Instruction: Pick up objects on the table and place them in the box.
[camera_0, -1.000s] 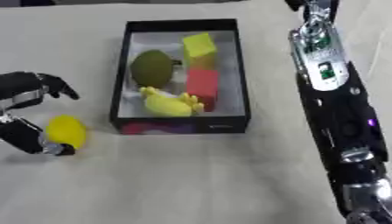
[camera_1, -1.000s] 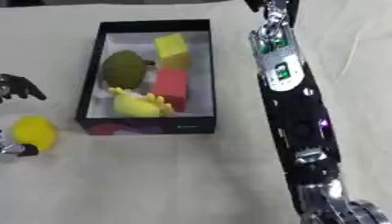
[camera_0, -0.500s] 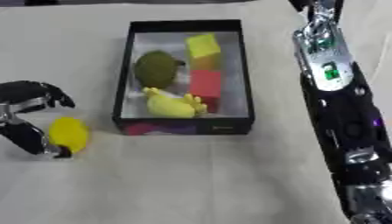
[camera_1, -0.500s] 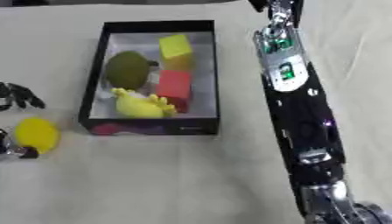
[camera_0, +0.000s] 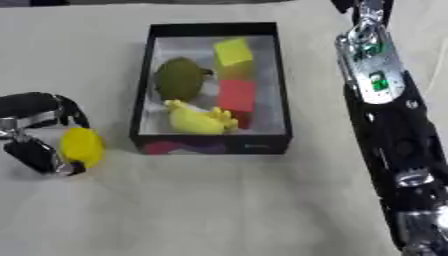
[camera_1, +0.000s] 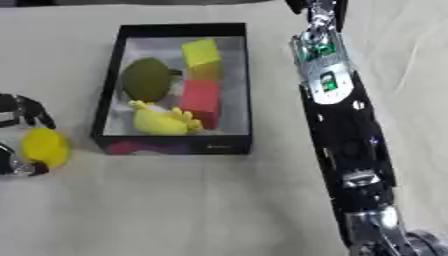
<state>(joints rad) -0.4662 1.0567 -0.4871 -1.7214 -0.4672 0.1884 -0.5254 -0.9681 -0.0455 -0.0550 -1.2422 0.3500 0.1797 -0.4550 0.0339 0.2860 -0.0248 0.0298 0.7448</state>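
Note:
A black box (camera_0: 274, 75) stands at the middle of the table. In it lie a dark green round fruit (camera_0: 179, 79), a yellow cube (camera_0: 232, 50), a red block (camera_0: 236, 95) and a yellow lobed toy (camera_0: 199, 120). Left of the box, a yellow rounded object (camera_0: 81, 146) rests on the table. My left hand (camera_0: 33, 105) is curled over it from the left, fingers above and thumb (camera_0: 37, 156) below. My right arm (camera_1: 337, 110) runs down the right side; only a bit of my right hand (camera_1: 413, 243) shows at the top edge.
The table is covered with a pale cloth (camera_0: 219, 205). My long black and silver right arm lies close beside the box's right wall. Open cloth stretches in front of the box.
My left hand's fingers have curled down and closed in round the yellow object. The right arm has stayed put.

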